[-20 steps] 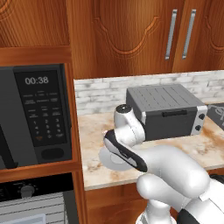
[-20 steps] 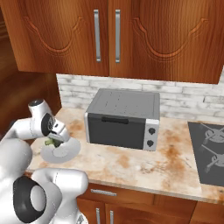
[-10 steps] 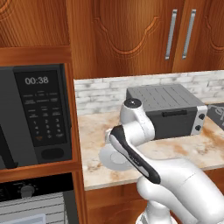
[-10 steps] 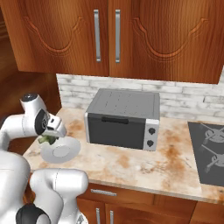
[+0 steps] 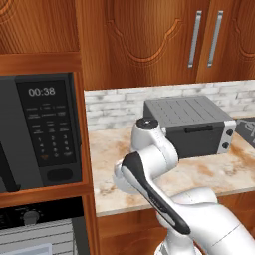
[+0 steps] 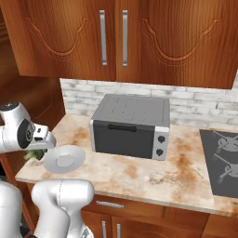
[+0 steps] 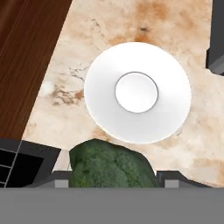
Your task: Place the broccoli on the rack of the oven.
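On the speckled worktop (image 6: 139,176) sits a white plate (image 7: 138,92); just beside the plate, the tool (image 7: 113,177) is clamped on the broccoli (image 7: 111,165).

Broccoli (image 7: 111,165): dark-green bumpy floret, seen from hand view low between two dark finger tips, above marbled counter, just off near rim of round white plate; stalk hidden. In right base view small green patch (image 6: 33,155) shows under white wrist, beside plate's left edge

Oven (image 5: 35,232): built into wood cabinet column below microwave, at lower left of left base view; dark control strip with round grey knob, pale ribbed rack beneath, bluish window corner at bottom edge; door open
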Available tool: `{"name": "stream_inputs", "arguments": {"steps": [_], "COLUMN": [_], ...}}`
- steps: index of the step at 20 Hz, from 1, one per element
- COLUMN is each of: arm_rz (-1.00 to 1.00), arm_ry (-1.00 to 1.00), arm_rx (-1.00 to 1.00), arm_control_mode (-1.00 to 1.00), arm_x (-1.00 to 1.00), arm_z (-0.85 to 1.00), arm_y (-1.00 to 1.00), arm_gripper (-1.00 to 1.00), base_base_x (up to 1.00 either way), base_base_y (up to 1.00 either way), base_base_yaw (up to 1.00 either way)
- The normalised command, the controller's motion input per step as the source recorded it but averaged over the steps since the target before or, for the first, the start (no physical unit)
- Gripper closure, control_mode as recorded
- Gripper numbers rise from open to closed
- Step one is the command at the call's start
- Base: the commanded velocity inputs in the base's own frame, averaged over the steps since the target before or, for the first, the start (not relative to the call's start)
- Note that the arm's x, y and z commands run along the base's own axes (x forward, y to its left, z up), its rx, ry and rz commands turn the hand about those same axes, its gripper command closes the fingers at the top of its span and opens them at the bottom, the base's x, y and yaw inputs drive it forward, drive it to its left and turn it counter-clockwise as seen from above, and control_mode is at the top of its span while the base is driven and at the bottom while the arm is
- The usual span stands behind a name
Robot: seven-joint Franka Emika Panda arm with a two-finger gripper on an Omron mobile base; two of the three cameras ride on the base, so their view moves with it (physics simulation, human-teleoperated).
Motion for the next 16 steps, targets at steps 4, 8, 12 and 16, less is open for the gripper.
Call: {"name": "stream_inputs", "arguments": {"steps": [4,8,12,16], "arm_rz": [0.24,0.26,0.22,0.09], "arm_ry": [0.0,0.0,0.0,-0.11], "arm_rx": [-0.1,-0.14,-0.11,-0.01], "arm_control_mode": [-1.0,-1.0,-1.0,-1.0], "arm_x": [-0.74,-0.64,-0.56,-0.36], "arm_z": [0.0,0.01,-0.06,-0.61], "arm_y": [0.54,0.69,0.9,1.0], "arm_gripper": [1.0,1.0,1.0,1.0], "base_base_x": [0.0,0.0,0.0,0.0], "base_base_y": [0.0,0.0,0.0,0.0], "base_base_yaw": [0.0,0.0,0.0,0.0]}}
